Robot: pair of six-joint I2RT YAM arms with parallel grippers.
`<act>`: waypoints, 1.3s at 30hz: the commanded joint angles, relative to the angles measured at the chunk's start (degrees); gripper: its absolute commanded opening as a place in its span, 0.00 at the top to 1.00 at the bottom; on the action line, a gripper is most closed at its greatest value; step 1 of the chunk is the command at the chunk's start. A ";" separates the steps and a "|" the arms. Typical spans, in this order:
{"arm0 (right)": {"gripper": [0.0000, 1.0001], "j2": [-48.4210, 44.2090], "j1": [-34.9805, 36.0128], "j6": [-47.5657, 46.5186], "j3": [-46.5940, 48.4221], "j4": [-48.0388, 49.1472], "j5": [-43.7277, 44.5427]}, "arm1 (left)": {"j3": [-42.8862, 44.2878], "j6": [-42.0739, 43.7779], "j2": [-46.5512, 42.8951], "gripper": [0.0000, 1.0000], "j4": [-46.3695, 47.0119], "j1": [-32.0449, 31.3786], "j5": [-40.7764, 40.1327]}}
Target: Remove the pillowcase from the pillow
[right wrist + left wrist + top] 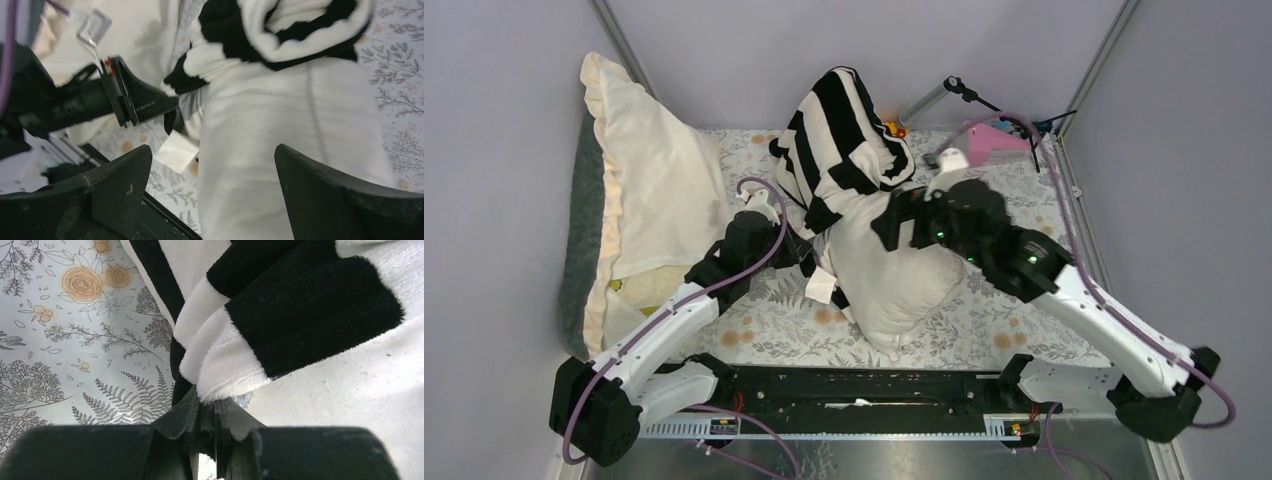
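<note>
— Where's the pillowcase?
— The striped pillowcase is bunched over the far end of the pillow. The pillow's near end is bare.
— And the left gripper?
— The left gripper is at the pillow's left side, clamped on the pillowcase's edge.
— The right one?
— The right gripper is over the pillow's right side, fingers spread wide above the bare fabric.
— Anything else?
— A ruffled cushion lies well left of the pillow.
</note>
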 commanded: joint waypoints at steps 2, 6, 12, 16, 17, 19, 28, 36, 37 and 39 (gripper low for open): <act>0.00 9.91 13.73 -7.94 3.51 -10.95 20.61 | 1.06 0.88 1.32 0.83 3.06 -0.57 -0.69; 0.00 15.30 15.87 -8.44 1.53 -13.91 22.33 | 1.17 1.84 2.39 0.54 4.50 -0.95 0.11; 0.07 14.07 15.87 -7.83 -4.96 -10.16 19.96 | -0.39 4.79 3.60 0.13 11.03 -4.92 1.88; 0.40 11.02 15.87 -7.57 -7.39 -6.41 16.28 | 0.91 5.02 8.38 0.12 12.75 -6.37 0.42; 0.47 10.44 15.87 -7.52 -7.78 -5.81 15.60 | 1.54 5.02 10.00 0.11 13.26 -6.38 0.49; 0.60 9.95 15.87 -7.47 -8.06 -5.52 14.96 | 2.91 5.06 14.09 0.11 13.86 -6.38 1.30; 1.00 4.38 15.87 -4.29 -10.04 -6.81 21.66 | 6.84 1.99 20.91 0.57 9.46 -3.95 -12.42; 1.00 -6.32 7.66 0.31 -15.57 -5.36 34.65 | -0.65 -0.97 3.82 1.00 8.86 1.18 -26.78; 1.00 -7.24 5.71 0.37 -16.65 -4.73 34.98 | -2.05 -0.98 0.19 1.00 8.98 1.18 -28.82; 1.00 -8.14 2.03 0.06 -18.57 -3.89 36.96 | -3.17 -1.57 -5.85 1.00 7.03 1.18 -33.38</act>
